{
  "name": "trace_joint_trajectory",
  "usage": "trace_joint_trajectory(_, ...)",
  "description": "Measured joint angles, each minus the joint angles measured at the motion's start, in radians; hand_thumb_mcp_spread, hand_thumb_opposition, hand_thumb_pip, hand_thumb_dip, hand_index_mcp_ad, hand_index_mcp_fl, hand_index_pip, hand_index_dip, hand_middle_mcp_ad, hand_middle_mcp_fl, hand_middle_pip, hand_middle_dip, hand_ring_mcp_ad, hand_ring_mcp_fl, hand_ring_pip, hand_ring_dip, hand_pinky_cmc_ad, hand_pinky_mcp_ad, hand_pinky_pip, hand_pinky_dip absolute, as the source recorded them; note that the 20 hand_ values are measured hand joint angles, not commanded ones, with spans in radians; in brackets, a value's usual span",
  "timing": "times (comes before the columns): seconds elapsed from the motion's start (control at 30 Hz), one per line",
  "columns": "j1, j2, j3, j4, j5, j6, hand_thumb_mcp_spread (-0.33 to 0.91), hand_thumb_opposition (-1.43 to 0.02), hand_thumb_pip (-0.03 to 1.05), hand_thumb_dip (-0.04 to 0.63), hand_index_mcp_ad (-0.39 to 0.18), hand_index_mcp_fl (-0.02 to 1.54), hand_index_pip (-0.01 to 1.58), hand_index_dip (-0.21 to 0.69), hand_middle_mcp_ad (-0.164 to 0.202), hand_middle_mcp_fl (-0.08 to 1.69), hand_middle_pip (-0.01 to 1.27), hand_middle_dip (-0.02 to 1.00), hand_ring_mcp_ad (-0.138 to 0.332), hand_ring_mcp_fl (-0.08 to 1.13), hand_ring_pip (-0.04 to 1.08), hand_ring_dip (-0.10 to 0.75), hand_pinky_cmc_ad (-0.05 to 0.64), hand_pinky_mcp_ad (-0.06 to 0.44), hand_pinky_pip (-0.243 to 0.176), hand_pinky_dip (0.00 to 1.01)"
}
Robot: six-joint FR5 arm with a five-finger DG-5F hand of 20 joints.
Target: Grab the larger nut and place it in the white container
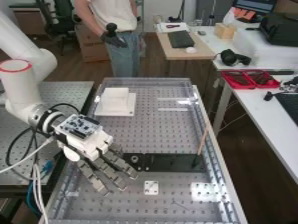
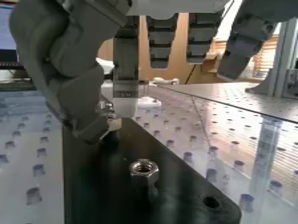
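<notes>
From here the robot hand [image 1: 85, 143], its grip impossible to tell, hangs by a silver hexagonal metal nut [image 2: 144, 169] resting on a black rectangular plate [image 2: 86, 185], presumably for easy reach, with the white square container [image 1: 117, 104] at the hand's one o'clock, ready to receive.

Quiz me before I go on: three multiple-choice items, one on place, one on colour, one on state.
1. Where is the nut?
A) On the plate
B) In a tray
C) On the floor

2. What colour are the trays on the side table?
A) Blue
B) Green
C) Red

3. How does the nut's hole face?
A) Straight down
B) Up
C) Sideways

Key:
1 A: the wrist view shows it on the plate's black surface.
2 C: their rims are red in the high view.
3 B: its round opening shows on top, flat sides below.
</notes>
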Motion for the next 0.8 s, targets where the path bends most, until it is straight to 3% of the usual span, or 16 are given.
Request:
trace_joint_trajectory(0.2, 0.0, 0.006, -0.001, 0.005, -0.002, -0.007, 0.35, -0.85, 0.72, 0.257, -0.082, 0.02, 1.56, 0.288, 0.047, 0.04, 0.14, 0.2, 0.145, 0.0, 0.1, 0.075, 0.379, 0.288, -0.089, 0.38)
trace_joint_trajectory(0.43, -0.005, 0.001, -0.002, 0.004, -0.01, -0.012, 0.35, -0.84, 0.72, 0.257, -0.08, 0.02, 1.56, 0.25, 0.049, 0.06, 0.14, 0.2, 0.145, 0.0, 0.1, 0.077, 0.346, 0.278, -0.089, 0.38)
trace_joint_trajectory(0.8, -0.003, 0.002, -0.009, 0.002, -0.009, -0.004, 0.37, -0.85, 0.72, 0.257, -0.084, 0.02, 1.56, 0.232, 0.049, 0.06, 0.14, 0.2, 0.145, 0.0, 0.1, 0.077, 0.347, 0.278, -0.089, 0.4)
